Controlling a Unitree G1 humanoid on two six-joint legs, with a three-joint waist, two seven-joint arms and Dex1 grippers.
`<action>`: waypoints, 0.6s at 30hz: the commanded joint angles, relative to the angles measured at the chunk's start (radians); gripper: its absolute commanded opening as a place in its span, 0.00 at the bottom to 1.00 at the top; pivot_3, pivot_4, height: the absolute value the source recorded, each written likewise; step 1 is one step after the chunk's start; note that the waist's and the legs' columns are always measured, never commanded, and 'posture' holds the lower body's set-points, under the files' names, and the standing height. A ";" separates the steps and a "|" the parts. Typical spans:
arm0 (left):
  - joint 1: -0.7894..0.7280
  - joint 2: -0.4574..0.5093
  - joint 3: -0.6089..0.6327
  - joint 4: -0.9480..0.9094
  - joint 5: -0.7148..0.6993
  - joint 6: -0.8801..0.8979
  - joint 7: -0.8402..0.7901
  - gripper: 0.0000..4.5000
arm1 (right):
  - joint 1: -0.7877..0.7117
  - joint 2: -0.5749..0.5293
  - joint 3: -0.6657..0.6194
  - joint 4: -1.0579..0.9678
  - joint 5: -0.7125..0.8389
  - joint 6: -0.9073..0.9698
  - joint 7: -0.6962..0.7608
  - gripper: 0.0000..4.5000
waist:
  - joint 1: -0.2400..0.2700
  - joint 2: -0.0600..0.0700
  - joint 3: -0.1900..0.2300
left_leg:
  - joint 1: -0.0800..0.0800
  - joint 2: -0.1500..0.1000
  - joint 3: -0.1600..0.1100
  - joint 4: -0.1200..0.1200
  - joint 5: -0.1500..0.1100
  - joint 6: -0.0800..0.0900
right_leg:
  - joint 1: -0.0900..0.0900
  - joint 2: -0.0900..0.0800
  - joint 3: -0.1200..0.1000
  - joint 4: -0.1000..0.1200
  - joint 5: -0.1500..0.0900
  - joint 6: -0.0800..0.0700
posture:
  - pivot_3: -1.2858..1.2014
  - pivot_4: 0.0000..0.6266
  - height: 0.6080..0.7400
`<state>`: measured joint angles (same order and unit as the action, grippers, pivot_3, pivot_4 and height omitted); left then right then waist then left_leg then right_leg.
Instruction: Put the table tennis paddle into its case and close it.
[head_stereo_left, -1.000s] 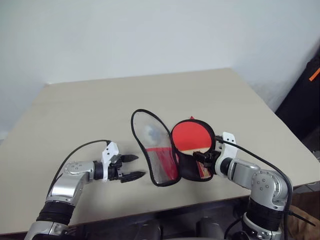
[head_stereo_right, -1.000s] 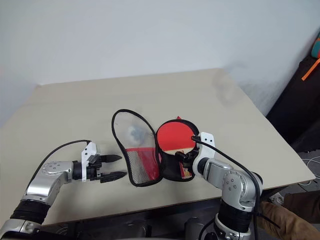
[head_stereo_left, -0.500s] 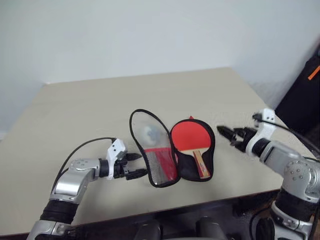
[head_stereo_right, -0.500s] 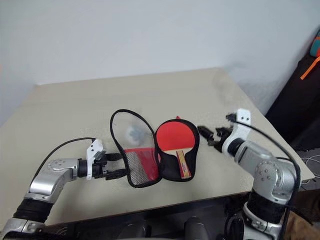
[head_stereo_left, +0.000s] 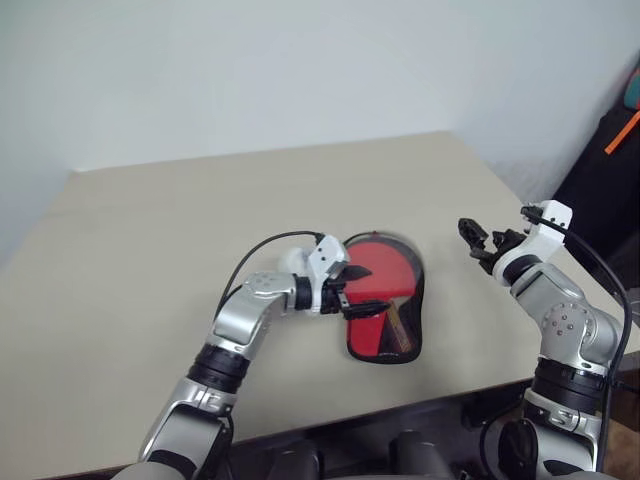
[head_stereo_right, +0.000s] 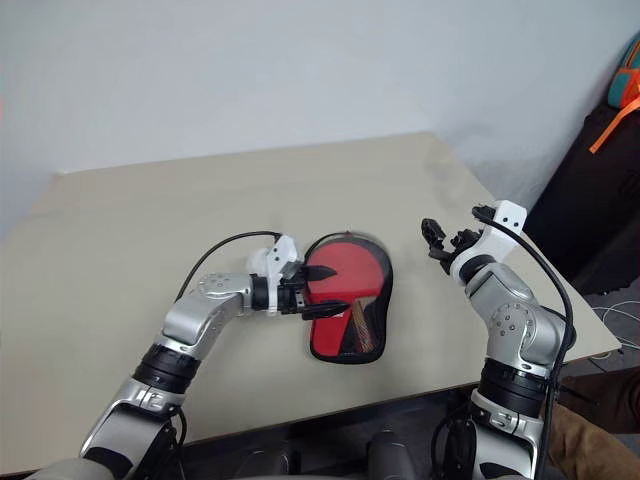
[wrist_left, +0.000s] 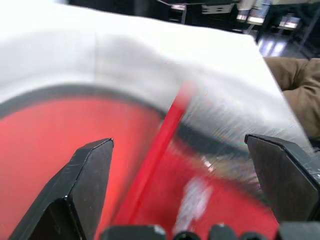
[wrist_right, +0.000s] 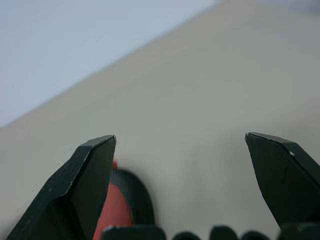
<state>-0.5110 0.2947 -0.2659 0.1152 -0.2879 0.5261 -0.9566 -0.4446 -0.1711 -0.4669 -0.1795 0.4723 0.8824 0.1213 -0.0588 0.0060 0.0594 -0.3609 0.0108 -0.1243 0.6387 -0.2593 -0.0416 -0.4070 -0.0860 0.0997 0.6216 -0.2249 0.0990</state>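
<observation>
No writing readable on the case (head_stereo_left: 400, 340), seemingly folded shut.

Case (head_stereo_left: 385, 340) on beige table (head_stereo_left: 150, 240)

Soft, even light fills the scene; the table (head_stereo_left: 150, 250) is bright without glare and carries faint shadows under the arms. In the left wrist view the clear flap of the case (wrist_left: 220, 135) between the fingers (wrist_left: 85, 185) is smeared with streaky blur and pale sheen. In the right wrist view the fingers (wrist_right: 90, 185) look sharp and everything beyond them is soft.
</observation>
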 joint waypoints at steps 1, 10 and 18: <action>-0.001 0.026 0.031 -0.016 -0.013 0.074 0.023 1.00 | -0.030 -0.004 -0.044 -0.002 0.029 -0.068 -0.030 1.00 | -0.004 0.000 0.000 | 0.000 0.000 0.000 0.000 0.000 0.000 | 0.000 0.000 0.000 0.000 0.000 0.000 | 0.52 0.00 1.00; -0.006 0.127 0.220 -0.144 -0.239 0.598 0.100 1.00 | 0.025 0.025 -0.014 -0.016 0.037 -0.087 -0.065 1.00 | -0.015 0.000 0.000 | -0.001 0.000 -0.001 0.000 0.000 0.000 | -0.001 0.000 0.000 0.000 0.000 0.000 | 0.52 0.00 1.00; 0.029 0.103 0.243 -0.140 -0.318 0.803 0.172 1.00 | 0.010 0.026 0.012 0.028 0.035 -0.110 -0.078 1.00 | -0.014 0.000 0.000 | 0.000 0.000 0.000 0.000 0.000 0.000 | 0.000 0.000 0.000 0.000 0.000 0.000 | 0.52 0.00 1.00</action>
<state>-0.4856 0.4086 -0.0360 -0.0081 -0.5849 1.3193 -0.8051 -0.4087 -0.1393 -0.4586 -0.1438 0.4933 0.8011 0.0470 -0.0725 0.0063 0.0597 -0.3612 0.0108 -0.1247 0.6386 -0.2592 -0.0416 -0.4072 -0.0861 0.1000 0.6218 -0.2249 0.0990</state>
